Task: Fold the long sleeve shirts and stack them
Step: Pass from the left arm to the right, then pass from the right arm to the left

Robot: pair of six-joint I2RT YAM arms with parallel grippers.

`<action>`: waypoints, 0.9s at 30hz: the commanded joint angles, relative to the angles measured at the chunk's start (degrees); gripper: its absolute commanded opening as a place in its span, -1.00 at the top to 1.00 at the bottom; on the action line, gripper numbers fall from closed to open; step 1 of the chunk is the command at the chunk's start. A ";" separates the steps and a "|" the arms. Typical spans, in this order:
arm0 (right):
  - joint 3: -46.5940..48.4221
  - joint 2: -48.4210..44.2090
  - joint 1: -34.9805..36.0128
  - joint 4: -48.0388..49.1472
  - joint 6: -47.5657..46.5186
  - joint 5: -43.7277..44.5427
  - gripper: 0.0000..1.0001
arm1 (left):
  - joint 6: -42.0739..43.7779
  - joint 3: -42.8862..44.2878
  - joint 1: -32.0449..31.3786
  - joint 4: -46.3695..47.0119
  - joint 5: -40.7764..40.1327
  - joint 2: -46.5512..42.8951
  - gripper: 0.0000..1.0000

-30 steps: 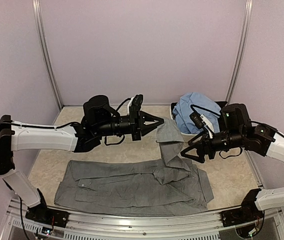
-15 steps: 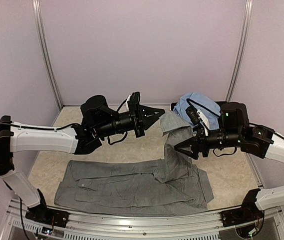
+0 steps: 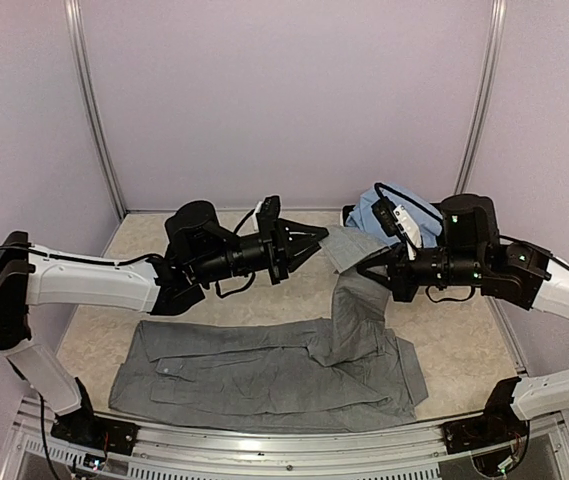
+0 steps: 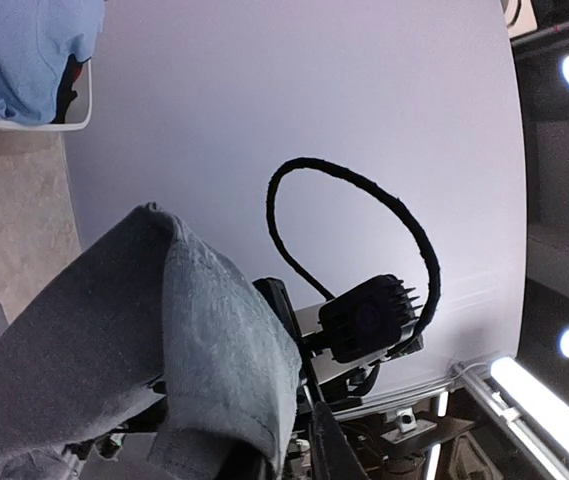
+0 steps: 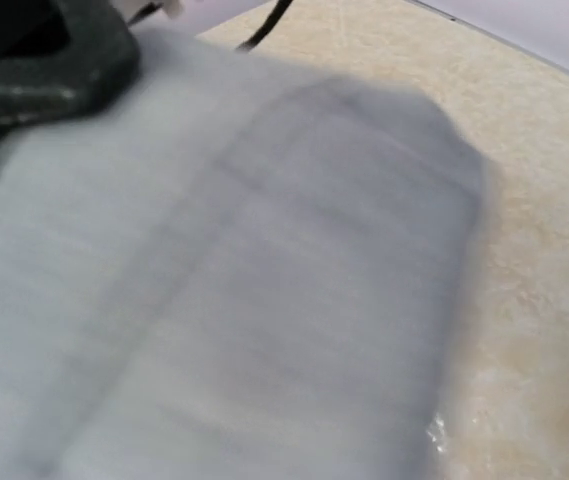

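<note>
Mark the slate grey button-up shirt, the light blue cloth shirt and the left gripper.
slate grey button-up shirt (image 3: 254,370): top view, its flat-lying body.
light blue cloth shirt (image 3: 364,215): top view, its bunched left side.
left gripper (image 3: 319,242): top view, between its fingertips at the raised grey sleeve.

**Top view.** The right gripper's (image 3: 369,268) tips show in front of the grey sleeve (image 3: 349,295). The right arm covers part of the light blue shirt (image 3: 369,215).

**Left wrist view.** The grey sleeve drapes over the left gripper (image 4: 299,450), whose fingers run off the bottom edge. The light blue shirt and the white basin (image 4: 24,123) are cut by the top-left corner.

**Right wrist view.** The grey sleeve is one soft blur, and I cannot read its seams. I cannot identify the dark shape (image 5: 34,60) at upper left.
</note>
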 commanded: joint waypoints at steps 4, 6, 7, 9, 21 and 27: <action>7.00 4.02 0.02 -10.31 -3.03 -6.15 1.00 | 20.41 -0.89 4.87 -11.94 -0.62 -4.46 -0.34; 8.98 6.91 -0.31 -13.82 -2.53 -11.69 1.00 | 32.02 -0.73 6.22 -17.56 -2.18 -7.09 -0.92; 9.75 8.36 -0.61 -15.40 -1.81 -13.94 1.00 | 38.32 -0.44 6.41 -19.74 -2.12 -7.96 -0.97; 11.02 11.07 -1.41 -17.53 -0.66 -19.04 1.00 | 50.49 -0.08 6.02 -23.62 -1.43 -9.35 -0.98; 14.97 21.12 -3.90 -17.56 5.30 -33.35 1.00 | 98.39 -1.93 -8.31 -35.63 -19.02 -14.23 -0.98; 14.03 21.12 -4.95 -14.55 9.12 -34.50 1.00 | 102.88 -1.35 -12.97 -33.39 -32.92 -12.89 -0.77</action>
